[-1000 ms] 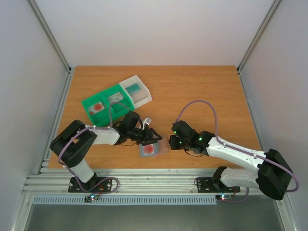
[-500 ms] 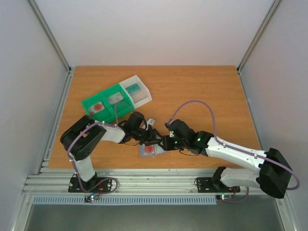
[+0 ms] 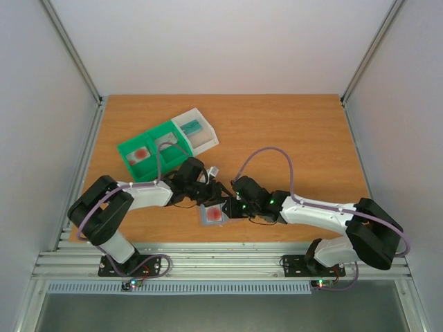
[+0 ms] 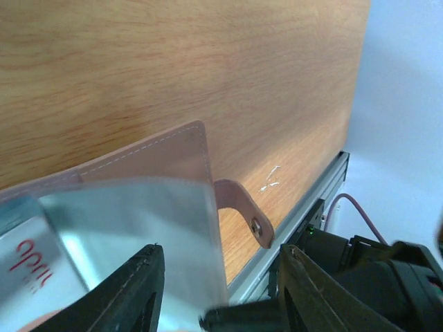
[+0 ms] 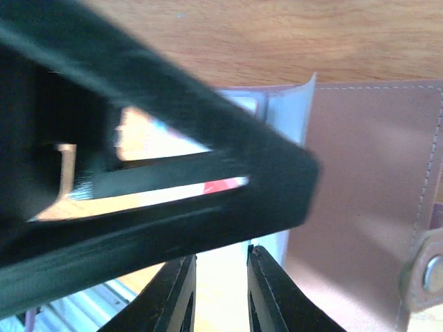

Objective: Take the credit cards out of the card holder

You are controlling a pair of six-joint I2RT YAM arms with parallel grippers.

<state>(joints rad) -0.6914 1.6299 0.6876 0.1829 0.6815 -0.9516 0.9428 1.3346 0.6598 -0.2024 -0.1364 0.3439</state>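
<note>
In the top view, the card holder [image 3: 213, 216] is lying open on the table [image 3: 291, 138] near its front edge, between the two arms, and a credit card [image 3: 215, 215] with a red blotch is showing in it. The left gripper [image 3: 210, 196] is hovering over the holder's far side, while the right gripper [image 3: 232, 208] is reaching in from the right edge, probably to draw the card out sideways. A red-blotched card [image 3: 141, 153] and a teal card [image 3: 194, 126] are already sitting in separate compartments of the tray [image 3: 204, 140], well apart from the holder, so the job looks partly done. In the left wrist view, the left gripper [image 4: 218, 304] is standing about half open, with the holder's clear pocket [image 4: 138, 221] running between its fingers [image 4: 131, 290]. It is clamping nothing and seems to be hovering above the holder. The snap strap [image 4: 242, 211] is hanging free beside the pocket. In the right wrist view, the right gripper [image 5: 221, 294] is showing only a narrow gap at the pocket's mouth. The left arm's dark finger [image 5: 173, 173] is crossing in front and hiding most of the card [image 5: 223, 185], so I cannot tell whether an edge is pinched.
</note>
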